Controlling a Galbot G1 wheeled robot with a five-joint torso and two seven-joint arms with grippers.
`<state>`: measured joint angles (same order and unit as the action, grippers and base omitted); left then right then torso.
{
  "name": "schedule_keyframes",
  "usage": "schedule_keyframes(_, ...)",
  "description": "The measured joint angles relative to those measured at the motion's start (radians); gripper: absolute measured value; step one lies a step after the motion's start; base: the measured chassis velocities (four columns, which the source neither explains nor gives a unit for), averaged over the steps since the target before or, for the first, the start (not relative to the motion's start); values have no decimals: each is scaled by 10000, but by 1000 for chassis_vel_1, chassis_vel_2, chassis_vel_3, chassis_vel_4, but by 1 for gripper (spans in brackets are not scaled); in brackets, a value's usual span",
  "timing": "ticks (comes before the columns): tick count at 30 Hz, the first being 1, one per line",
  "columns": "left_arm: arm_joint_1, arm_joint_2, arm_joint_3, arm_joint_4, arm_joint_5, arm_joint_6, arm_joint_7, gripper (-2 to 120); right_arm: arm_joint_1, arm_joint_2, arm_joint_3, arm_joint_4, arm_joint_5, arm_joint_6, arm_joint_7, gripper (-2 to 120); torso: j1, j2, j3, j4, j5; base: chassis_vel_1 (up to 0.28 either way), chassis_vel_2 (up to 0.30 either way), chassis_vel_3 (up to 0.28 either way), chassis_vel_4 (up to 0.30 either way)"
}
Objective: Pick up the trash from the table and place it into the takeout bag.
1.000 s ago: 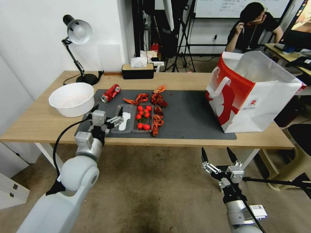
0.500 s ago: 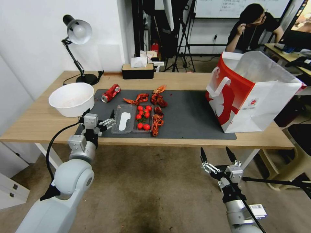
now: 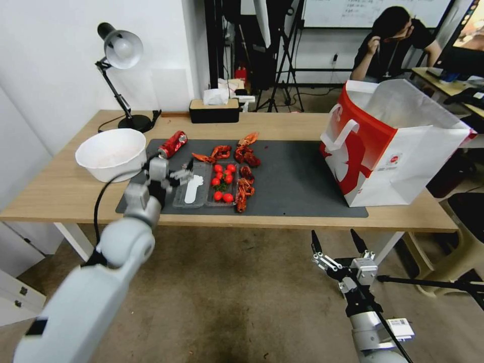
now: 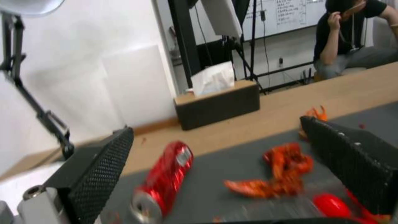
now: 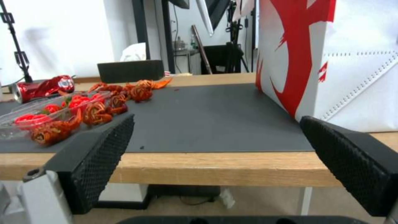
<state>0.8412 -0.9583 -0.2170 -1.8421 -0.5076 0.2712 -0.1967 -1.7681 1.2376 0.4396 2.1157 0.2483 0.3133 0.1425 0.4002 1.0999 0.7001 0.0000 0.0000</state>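
Trash lay on the dark grey rectangular mat [image 3: 292, 174] of the long light-wood worktop [image 3: 60, 191]: a dented red soda can [image 3: 172, 144] on its side, near the large white basin [image 3: 112, 154]. The left gripper [image 3: 174, 174] hung over the mat's left part, beside the clear tray with red cherry tomatoes [image 3: 223, 182], fingers spread and empty, the can just beyond them. The large red-and-white paper takeout bag [image 3: 390, 146] stood open at the right end. The right gripper [image 3: 339, 244] waited below the worktop edge, released.

White wall [image 3: 50, 60], desk lamp [image 3: 120, 50], brown floor [image 3: 227, 292], whiteboard [image 3: 353, 12]
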Motion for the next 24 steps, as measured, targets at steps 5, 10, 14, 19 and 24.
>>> schedule_keyframes(5,-1969,270,1513,1920,-751,272,24,100,8,24,8,-19,-13,-3,1,100,-1,-1,0,2,-5,0,0,0,0)
schedule_keyframes(10,-3040,107,2330,2950,-773,270,97,100,1,39,23,-63,-13,-1,5,100,0,0,1,-2,-1,0,0,0,0)
schedule_keyframes(14,-3403,17,2579,3210,-755,291,125,100,-8,40,41,-78,-13,1,7,100,1,-1,1,-3,0,0,0,0,0)
schedule_keyframes(19,-4424,-321,3256,3962,-572,822,191,100,-65,24,140,-125,-2,33,20,100,0,0,-2,-4,3,0,0,0,0)
schedule_keyframes(24,-5084,-534,3688,4957,-344,1429,556,100,-84,-22,235,-142,40,46,44,100,0,0,-1,3,-1,0,0,0,0)
